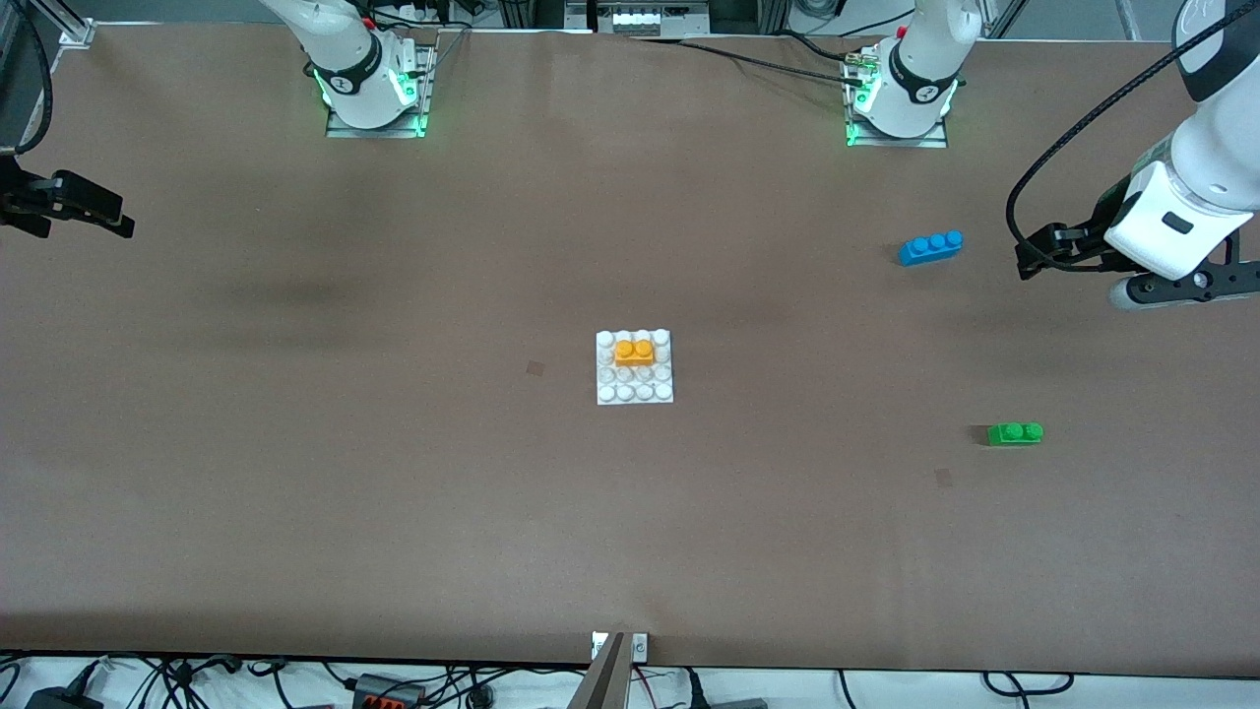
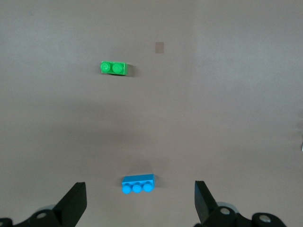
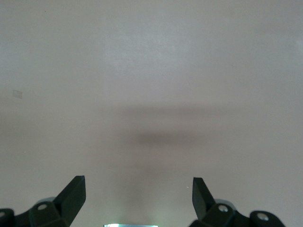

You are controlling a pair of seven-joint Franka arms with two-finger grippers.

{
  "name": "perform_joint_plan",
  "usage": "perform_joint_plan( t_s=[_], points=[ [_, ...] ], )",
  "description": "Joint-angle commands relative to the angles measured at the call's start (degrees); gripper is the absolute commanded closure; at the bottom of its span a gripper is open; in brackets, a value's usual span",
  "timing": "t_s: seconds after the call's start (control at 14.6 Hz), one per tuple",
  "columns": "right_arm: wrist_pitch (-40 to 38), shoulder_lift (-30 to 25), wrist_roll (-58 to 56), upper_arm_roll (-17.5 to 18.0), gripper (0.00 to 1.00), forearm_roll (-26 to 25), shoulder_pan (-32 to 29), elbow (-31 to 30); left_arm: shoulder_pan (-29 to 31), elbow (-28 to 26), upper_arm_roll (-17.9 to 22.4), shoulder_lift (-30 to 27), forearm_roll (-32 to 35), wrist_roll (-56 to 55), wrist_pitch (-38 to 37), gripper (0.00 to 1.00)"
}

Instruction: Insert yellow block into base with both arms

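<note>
The yellow block (image 1: 634,352) sits pressed onto the white studded base (image 1: 635,390) in the middle of the table, on the base's rows nearer the arms. Neither gripper touches it. My left gripper (image 1: 1032,254) hangs open in the air over the left arm's end of the table, beside the blue brick. In the left wrist view its fingers (image 2: 140,198) stand wide apart with nothing held. My right gripper (image 1: 123,219) hangs open over the right arm's end of the table, and the right wrist view shows only bare table between its fingers (image 3: 138,194).
A blue three-stud brick (image 1: 930,247) (image 2: 138,184) lies near the left arm's base. A green two-stud brick (image 1: 1015,433) (image 2: 114,68) lies nearer the front camera than the blue one. Two small dark patches (image 1: 535,368) (image 1: 943,478) mark the brown table.
</note>
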Motion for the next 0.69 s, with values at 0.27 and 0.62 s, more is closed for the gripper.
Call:
perform_joint_plan(
  t_s=[0.27, 0.62],
  points=[
    [0.18, -0.65, 0.43, 0.57, 0.0, -0.5, -0.25, -0.76, -0.99, -1.85, 2.31, -1.35, -3.6, 3.41, 1.12, 0.0],
    [0.0, -0.65, 0.43, 0.57, 0.0, -0.5, -0.43, -0.85, -0.91, -1.77, 2.31, -1.27, -3.6, 3.5, 1.03, 0.0]
  ],
)
